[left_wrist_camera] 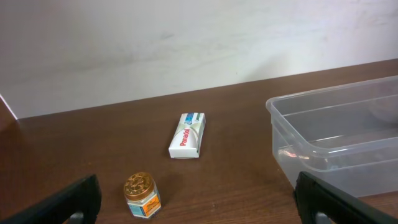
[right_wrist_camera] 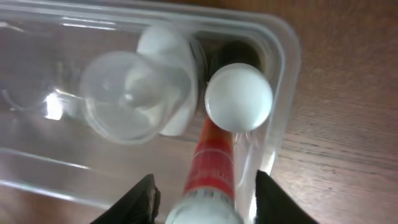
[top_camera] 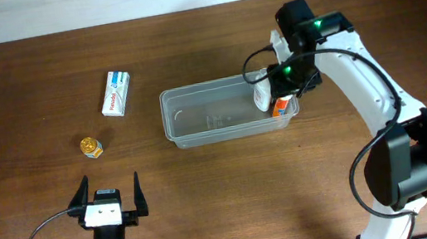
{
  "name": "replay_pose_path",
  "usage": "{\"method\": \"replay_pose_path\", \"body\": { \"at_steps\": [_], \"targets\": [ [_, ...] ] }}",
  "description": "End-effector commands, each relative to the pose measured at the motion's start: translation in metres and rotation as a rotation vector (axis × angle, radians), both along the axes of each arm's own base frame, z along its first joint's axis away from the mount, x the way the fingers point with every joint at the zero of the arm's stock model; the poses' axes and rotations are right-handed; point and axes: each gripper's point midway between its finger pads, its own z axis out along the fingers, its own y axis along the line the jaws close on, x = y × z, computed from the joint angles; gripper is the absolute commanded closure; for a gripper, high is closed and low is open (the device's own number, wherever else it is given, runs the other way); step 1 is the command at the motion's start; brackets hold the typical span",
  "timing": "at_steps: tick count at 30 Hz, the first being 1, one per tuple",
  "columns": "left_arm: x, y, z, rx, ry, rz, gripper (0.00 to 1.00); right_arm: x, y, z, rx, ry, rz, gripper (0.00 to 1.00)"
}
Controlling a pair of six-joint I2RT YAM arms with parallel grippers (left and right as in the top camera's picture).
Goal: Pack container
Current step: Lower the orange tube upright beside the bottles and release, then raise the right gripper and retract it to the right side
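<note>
- Drop-off step: right hand (right_wrist_camera: 205, 200) low over the right end of the container (top_camera: 196, 115), jaws parted and clear of the red tube (right_wrist_camera: 211, 158) between them, beside a clear-capped white bottle (right_wrist_camera: 163, 81).
- Container mid-worktop (top_camera: 21, 63); Panadol box (top_camera: 116, 93) and gold-lidded jar (top_camera: 91, 146) outside it.
- Next, probably: straight lift past the rim.
- Left hand (top_camera: 109, 188) spread wide, empty.
- Gaps beside the tube: right wrist view only; box label: left wrist view.

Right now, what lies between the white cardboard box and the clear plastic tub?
Only bare brown wooden table, seen from overhead, separates the white cardboard box from the clear plastic tub.
</note>
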Motion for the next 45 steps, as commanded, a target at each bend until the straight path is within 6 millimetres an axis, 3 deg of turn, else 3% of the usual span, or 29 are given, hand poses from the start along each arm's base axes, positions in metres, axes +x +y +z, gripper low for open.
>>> {"method": "replay_pose_path", "body": {
  "at_steps": [1, 4, 8, 12, 17, 18, 22, 25, 29, 36, 45],
  "targets": [
    [0.000, 0.002, -0.002, 0.017, -0.001, 0.010, 0.01, 0.011, 0.002, 0.024, 0.001, -0.050, -0.001, 0.56],
    [0.000, 0.002, -0.002, 0.017, -0.001, 0.010, 0.01, 0.014, -0.001, 0.039, -0.008, -0.070, -0.007, 0.54],
    [0.000, 0.002, -0.002, 0.017, -0.001, 0.010, 0.01, 0.018, -0.018, 0.069, -0.038, -0.106, -0.047, 0.51],
    [0.000, 0.002, -0.002, 0.017, -0.001, 0.010, 0.01, 0.023, -0.043, 0.104, -0.035, -0.161, -0.106, 0.41],
    [0.000, 0.002, -0.002, 0.017, -0.001, 0.010, 0.01, 0.015, -0.097, 0.131, -0.046, -0.173, -0.233, 0.26],
    [0.000, 0.002, -0.002, 0.017, -0.001, 0.010, 0.01, 0.008, -0.123, 0.133, -0.052, -0.156, -0.298, 0.20],
    [0.000, 0.002, -0.002, 0.017, -0.001, 0.010, 0.01, -0.008, -0.178, 0.130, -0.063, -0.112, -0.439, 0.12],
    [0.000, 0.002, -0.002, 0.017, -0.001, 0.010, 0.01, -0.016, -0.208, 0.128, -0.067, -0.101, -0.519, 0.08],
    [0.000, 0.002, -0.002, 0.017, -0.001, 0.010, 0.01, -0.024, -0.251, 0.108, -0.059, -0.080, -0.634, 0.03],
    [0.000, 0.002, -0.002, 0.017, 0.000, 0.010, 0.01, -0.025, -0.263, 0.075, -0.026, -0.046, -0.669, 0.02],
    [0.000, 0.002, -0.002, 0.017, -0.001, 0.010, 0.01, -0.024, -0.264, 0.073, -0.027, -0.052, -0.668, 0.02]
  ]
}}
